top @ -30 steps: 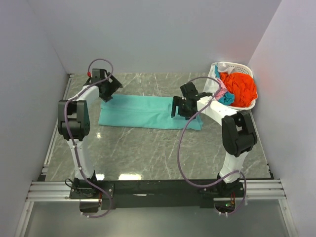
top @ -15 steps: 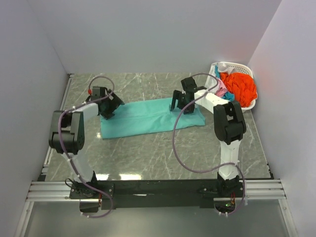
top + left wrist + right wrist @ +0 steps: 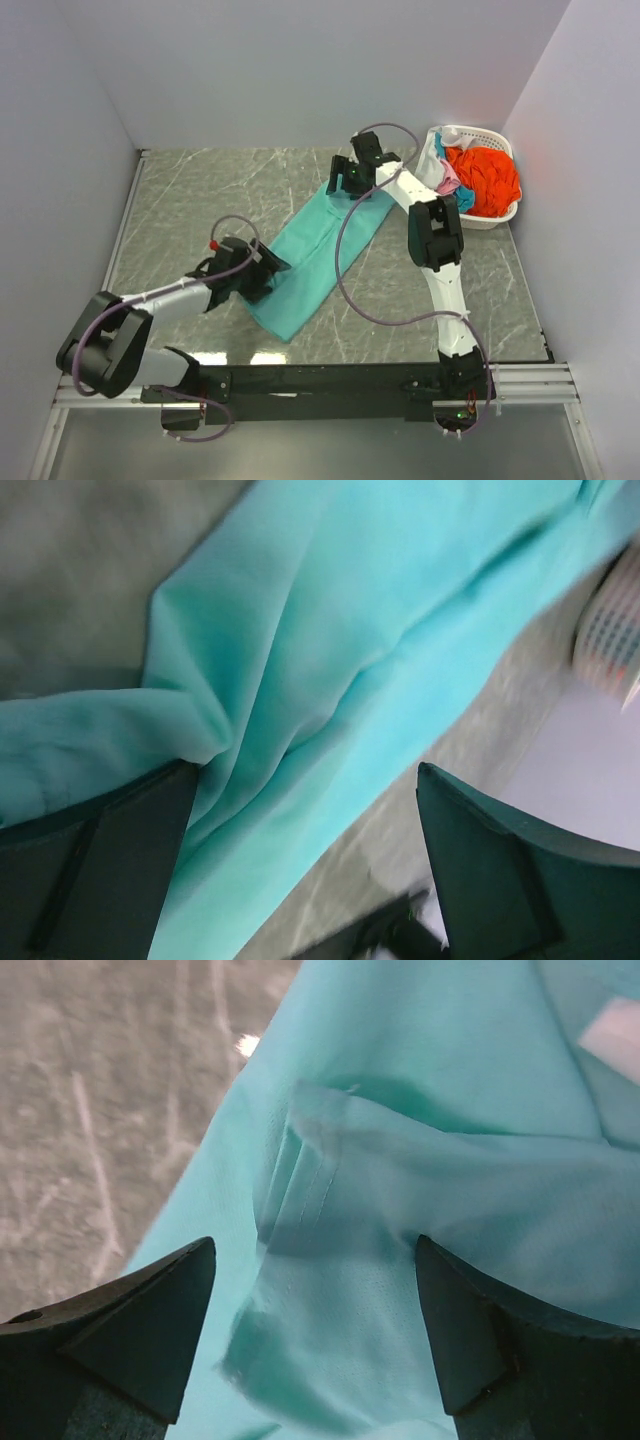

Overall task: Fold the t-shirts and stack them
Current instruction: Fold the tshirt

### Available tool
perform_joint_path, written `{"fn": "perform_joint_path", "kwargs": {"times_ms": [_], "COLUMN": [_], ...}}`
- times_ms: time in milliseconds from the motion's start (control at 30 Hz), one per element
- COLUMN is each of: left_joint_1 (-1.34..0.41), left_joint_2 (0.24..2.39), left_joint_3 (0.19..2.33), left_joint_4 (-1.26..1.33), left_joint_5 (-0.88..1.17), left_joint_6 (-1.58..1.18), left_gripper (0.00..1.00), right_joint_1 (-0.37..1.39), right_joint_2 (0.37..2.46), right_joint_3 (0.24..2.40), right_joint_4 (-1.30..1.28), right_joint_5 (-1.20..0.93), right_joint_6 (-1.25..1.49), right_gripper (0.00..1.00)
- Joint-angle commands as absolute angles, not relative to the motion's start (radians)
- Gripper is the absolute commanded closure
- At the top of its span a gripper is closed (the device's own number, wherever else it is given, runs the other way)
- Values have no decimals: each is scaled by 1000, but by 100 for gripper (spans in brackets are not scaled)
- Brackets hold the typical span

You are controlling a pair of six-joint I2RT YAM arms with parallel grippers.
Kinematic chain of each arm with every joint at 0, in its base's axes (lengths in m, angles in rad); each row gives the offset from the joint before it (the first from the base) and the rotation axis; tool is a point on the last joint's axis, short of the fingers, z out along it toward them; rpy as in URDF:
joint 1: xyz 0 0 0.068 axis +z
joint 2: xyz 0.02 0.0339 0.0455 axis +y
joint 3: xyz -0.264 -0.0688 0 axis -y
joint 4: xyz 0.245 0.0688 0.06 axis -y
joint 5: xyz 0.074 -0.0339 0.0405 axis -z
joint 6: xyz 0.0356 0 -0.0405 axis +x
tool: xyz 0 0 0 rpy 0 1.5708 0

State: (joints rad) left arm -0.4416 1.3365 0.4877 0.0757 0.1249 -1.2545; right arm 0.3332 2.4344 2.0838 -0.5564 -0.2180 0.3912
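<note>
A teal-green t-shirt (image 3: 318, 250) lies folded into a long strip, running diagonally from the far middle of the table towards the near left. My left gripper (image 3: 262, 277) is at its near end; the left wrist view shows the jaws apart (image 3: 305, 810), with cloth (image 3: 330, 630) bunched against the left finger. My right gripper (image 3: 345, 183) is at its far end; its jaws stand apart (image 3: 315, 1290) over a rumpled fold (image 3: 400, 1190). An orange-red t-shirt (image 3: 485, 175) tops the pile of other shirts, with pink (image 3: 450, 183), blue (image 3: 461, 200) and white (image 3: 430, 165) cloth at its left.
A white latticed basket (image 3: 470, 132) stands at the far right corner and holds the other shirts. White walls close in the marble table (image 3: 200, 200) on the left, back and right. My right arm's cable (image 3: 345, 270) loops over the shirt.
Both grippers have swung the teal shirt from lying crosswise to lying diagonally. My left gripper moved towards the near edge, my right gripper towards the back.
</note>
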Motion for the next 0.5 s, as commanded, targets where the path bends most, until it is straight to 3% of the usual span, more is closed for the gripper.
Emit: {"fn": "perform_joint_path", "kwargs": {"times_ms": [0,233,467], "left_joint_1": [-564,-826,-979], "left_joint_2": [1309,1270,1386], "left_joint_3": [422,353,491], "left_joint_4": [-72,-8,11], "left_joint_5": [61,3,-52], "left_joint_6": [-1388,-1534,-1511], "left_gripper": [0,1,1], "right_joint_1": [380,428,445], "right_joint_2": [2519,2557,2568], "right_joint_3": [2196,2255,2298], "right_joint_4": [-580,-509,-479], "right_joint_5": [-291,-321,-362], "right_joint_6": [383,413,402], "right_gripper": [13,13,12]}}
